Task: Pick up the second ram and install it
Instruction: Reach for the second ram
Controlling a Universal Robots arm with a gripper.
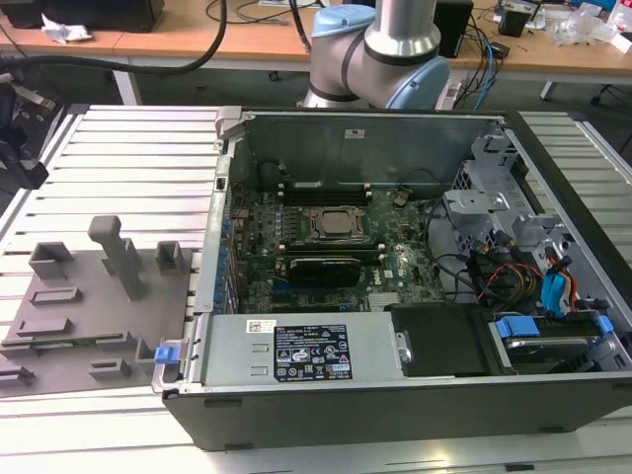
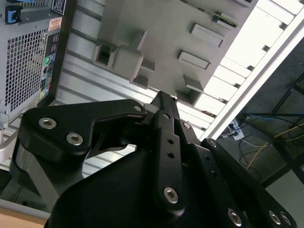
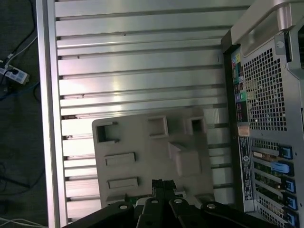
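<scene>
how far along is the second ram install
Done: nothing of it shows as done yet. The ram lies on the grey tray, outside the open case. In hand: the hand is still high over the table, well away from the ram, which is not lifted. Left: the pick-up itself and seating the ram inside the case.
</scene>
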